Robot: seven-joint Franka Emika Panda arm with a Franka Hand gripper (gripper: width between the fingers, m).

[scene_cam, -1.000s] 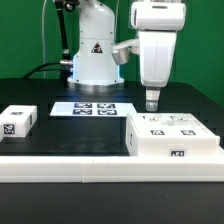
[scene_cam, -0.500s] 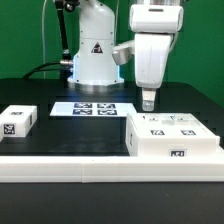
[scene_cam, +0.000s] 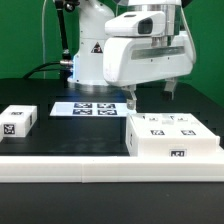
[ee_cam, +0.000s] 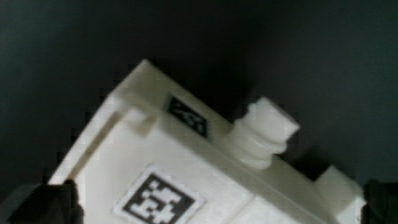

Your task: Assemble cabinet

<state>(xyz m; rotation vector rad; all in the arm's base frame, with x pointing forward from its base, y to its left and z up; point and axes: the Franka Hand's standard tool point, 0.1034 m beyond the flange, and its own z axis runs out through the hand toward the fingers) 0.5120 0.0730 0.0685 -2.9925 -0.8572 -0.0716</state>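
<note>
The wrist view fills with the cabinet (ee_cam: 160, 150); the exterior view shows the jaws open, empty, turned broadside since earlier.

On my exterior view the cabinet (scene_cam: 172, 135) sits lower right of frame on the worktop (scene_cam: 70, 133). A small block (scene_cam: 17, 121) lies at far left, with the marker board (scene_cam: 93, 108) between and behind them. The end effector (scene_cam: 150, 93) hangs above the cabinet's rear edge.
</note>
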